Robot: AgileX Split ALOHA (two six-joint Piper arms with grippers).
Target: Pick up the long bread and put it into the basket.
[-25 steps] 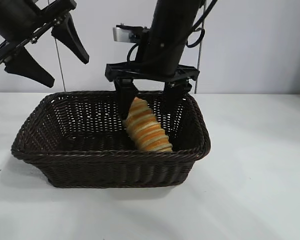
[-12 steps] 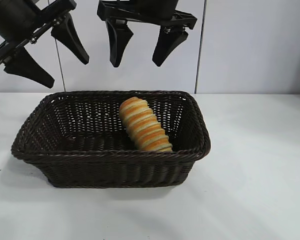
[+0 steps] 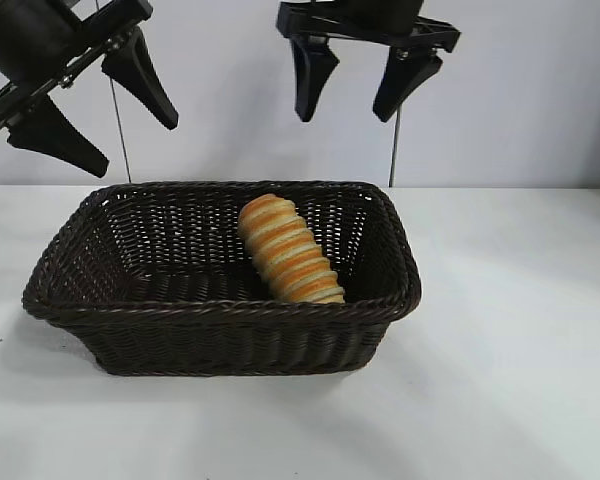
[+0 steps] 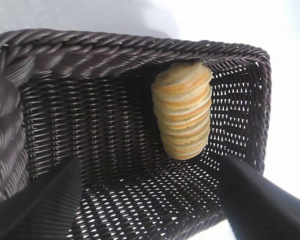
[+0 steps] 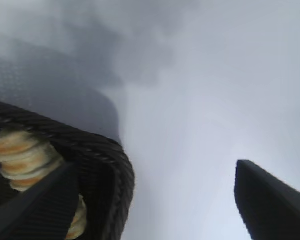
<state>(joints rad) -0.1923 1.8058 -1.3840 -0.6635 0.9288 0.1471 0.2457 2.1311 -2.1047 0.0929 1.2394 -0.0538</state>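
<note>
A robot lab: bare white table (image 3: 520,350), plain panelled wall (image 3: 520,90), nothing homely.

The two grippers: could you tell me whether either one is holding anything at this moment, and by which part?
Nothing is held. The right gripper hangs open above the basket, the left gripper open at upper left; the long bread lies free inside the basket.

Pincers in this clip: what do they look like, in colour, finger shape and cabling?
Both are matte black. The left pincer and right pincer each have two broad fingers tapering to blunt tips, fixed to a flat black crossbar. No markings or cables show on them.
</note>
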